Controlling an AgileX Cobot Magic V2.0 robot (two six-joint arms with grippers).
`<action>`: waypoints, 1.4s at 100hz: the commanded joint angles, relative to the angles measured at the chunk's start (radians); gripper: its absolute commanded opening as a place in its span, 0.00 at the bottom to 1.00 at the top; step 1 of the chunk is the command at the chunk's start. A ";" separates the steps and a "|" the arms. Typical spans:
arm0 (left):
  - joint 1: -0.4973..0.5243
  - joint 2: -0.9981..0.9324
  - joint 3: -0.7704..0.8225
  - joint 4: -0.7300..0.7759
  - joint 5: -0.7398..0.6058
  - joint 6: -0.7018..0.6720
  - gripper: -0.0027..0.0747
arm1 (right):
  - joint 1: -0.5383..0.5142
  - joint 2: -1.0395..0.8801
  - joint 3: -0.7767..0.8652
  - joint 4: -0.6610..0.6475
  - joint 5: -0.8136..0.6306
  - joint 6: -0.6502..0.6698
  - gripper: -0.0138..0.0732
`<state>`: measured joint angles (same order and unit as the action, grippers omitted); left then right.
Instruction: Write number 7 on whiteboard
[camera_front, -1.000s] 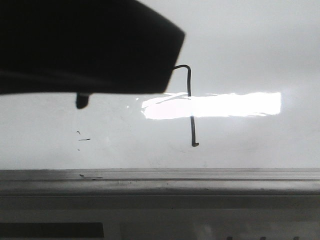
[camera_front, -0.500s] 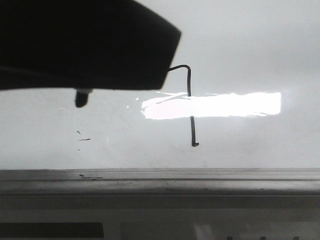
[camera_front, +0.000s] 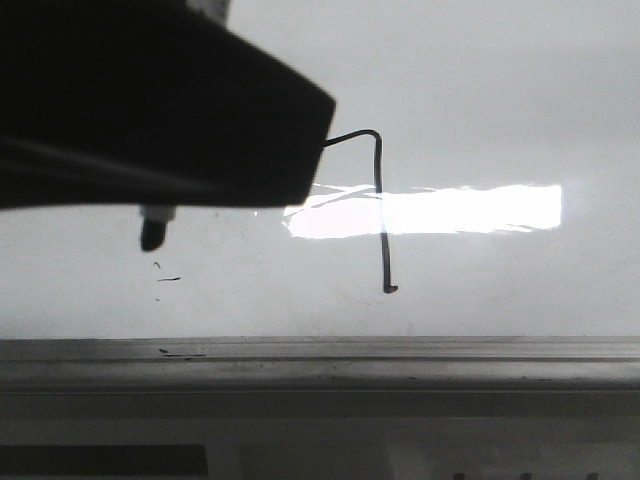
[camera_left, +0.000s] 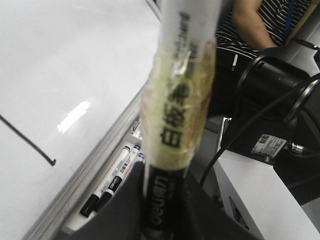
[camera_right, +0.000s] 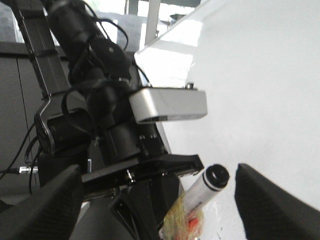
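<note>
The whiteboard (camera_front: 500, 90) fills the front view, with a bright glare (camera_front: 430, 210) and a grey ledge (camera_front: 400, 360) below. The number 7 (camera_front: 386, 265) is drawn in thin black line, and its stem end shows in the left wrist view (camera_left: 30, 142). My left gripper (camera_left: 162, 212) is shut on a white marker (camera_left: 180, 100) wrapped in yellow tape. In the front view it is a dark mass (camera_front: 150, 110) left of the 7, with the marker tip (camera_front: 152, 233) below it, apart from the 7. My right gripper (camera_right: 160, 205) is open and empty, looking at the marker (camera_right: 207, 182).
Spare markers (camera_left: 112, 182) lie in a tray along the board's ledge. A person in a striped shirt (camera_left: 255, 25) and black cables (camera_left: 260, 110) are beside the board. The left arm with its silver camera (camera_right: 167, 104) stands in front of the right gripper.
The left gripper has moved left and down, away from the 7. The marker tip sits lower, and more of the 7's top bar shows.
</note>
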<state>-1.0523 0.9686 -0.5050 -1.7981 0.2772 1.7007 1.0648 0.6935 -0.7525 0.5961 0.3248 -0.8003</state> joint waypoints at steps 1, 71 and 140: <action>-0.005 -0.011 -0.012 -0.072 -0.030 -0.086 0.01 | -0.012 -0.052 -0.033 0.012 -0.077 0.000 0.72; -0.099 0.228 -0.142 -0.070 -0.686 -0.463 0.01 | -0.069 -0.143 -0.028 0.000 0.032 0.013 0.09; -0.097 0.326 -0.176 -0.069 -0.847 -0.551 0.01 | -0.069 -0.143 -0.026 0.000 0.030 0.013 0.09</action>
<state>-1.1584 1.2957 -0.6660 -1.8444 -0.4688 1.1558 1.0037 0.5483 -0.7525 0.5886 0.4151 -0.7897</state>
